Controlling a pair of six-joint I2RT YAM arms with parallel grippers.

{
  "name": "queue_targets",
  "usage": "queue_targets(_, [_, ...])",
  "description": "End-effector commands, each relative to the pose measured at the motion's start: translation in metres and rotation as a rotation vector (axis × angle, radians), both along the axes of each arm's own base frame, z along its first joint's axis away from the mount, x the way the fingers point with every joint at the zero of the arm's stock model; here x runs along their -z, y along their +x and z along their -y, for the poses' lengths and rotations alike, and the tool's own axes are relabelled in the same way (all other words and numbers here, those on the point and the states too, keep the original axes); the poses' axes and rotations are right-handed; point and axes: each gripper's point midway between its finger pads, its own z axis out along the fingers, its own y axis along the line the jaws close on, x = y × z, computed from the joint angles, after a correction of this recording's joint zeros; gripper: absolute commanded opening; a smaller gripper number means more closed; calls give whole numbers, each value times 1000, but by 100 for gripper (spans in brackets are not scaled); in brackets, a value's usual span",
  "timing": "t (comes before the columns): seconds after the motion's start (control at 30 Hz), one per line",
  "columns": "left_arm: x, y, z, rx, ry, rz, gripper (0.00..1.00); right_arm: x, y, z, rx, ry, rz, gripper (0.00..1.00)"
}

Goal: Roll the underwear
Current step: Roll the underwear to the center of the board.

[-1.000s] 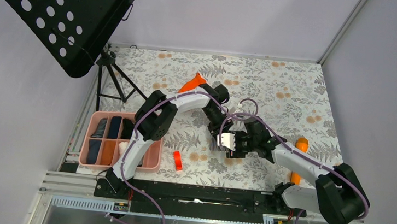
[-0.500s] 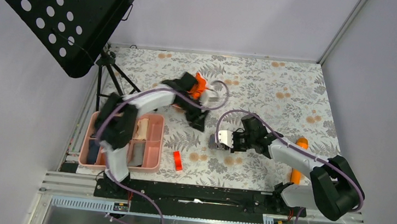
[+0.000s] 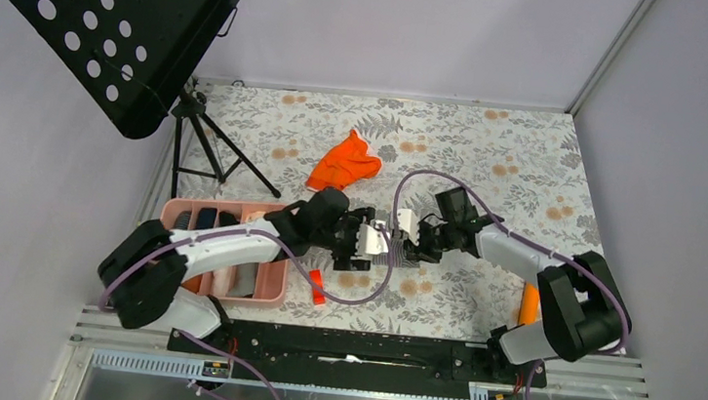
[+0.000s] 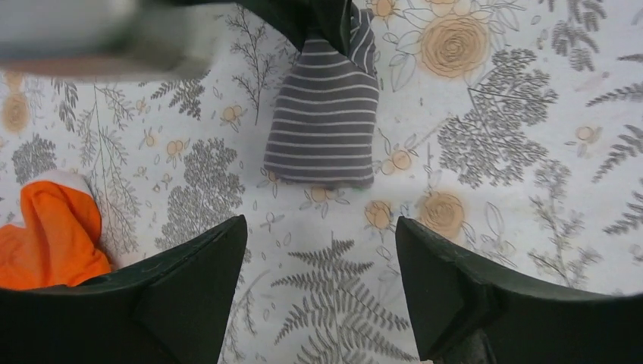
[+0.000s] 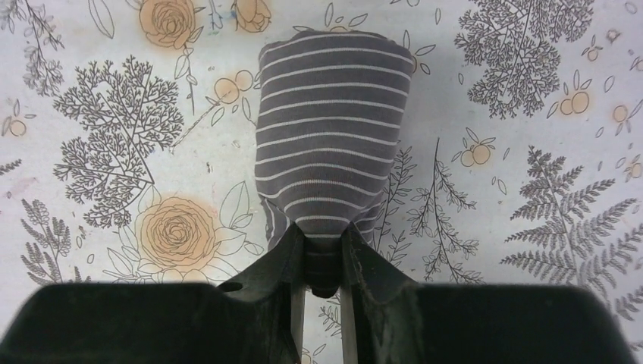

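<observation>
From above, the grey underwear (image 5: 334, 129) is almost all hidden under the two grippers, which meet near the middle of the tabletop (image 3: 529, 168), a bit toward the near edge. The wrist views show it well. It is soft grey cloth with thin white stripes, folded into a short flat strip with one straight end. The right gripper (image 5: 322, 254) has its jaws pressed together on the narrow end, so that end is hidden between them. The left gripper (image 4: 320, 227) has its jaws spread wide with nothing in them, and the strip lies just past their tips. A blurry pale shape at the top of the left wrist view is too fuzzy to make out. The orange underwear (image 3: 344, 163) lies crumpled and loose between the middle and the far edge. In the left wrist view it is cut off at the side. The left arm covers much of the pink tray (image 3: 257, 301) at the near left corner, where some dark cloths (image 3: 203, 217) peek out. A small red block (image 3: 317, 287) sits near the near edge. The right arm hides most of an orange cylinder (image 3: 528, 305) by the near right corner.
</observation>
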Motion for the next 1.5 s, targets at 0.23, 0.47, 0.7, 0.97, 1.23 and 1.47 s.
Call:
queue_targets(0.23, [-9,28,67,113,-93,121,79,30,-16,29,106,-97,-328,7])
queue_targets(0.47, [29,35,78,116,-12,85,80,30,-9,25,127,-81,-341,7])
queue_targets(0.7, [42,11,80,193,46,-93,77,28,-4,22,137,-76,-346,8])
queue_targets(0.97, [-12,23,46,193,4,-78,77,21,0,17,160,-51,-363,8])
queue_targets(1.23, [-6,24,86,212,-20,-76,76,18,5,14,164,-49,-366,9])
queue_targets(1.47, [23,29,94,229,49,-5,77,14,8,12,166,-41,-366,9])
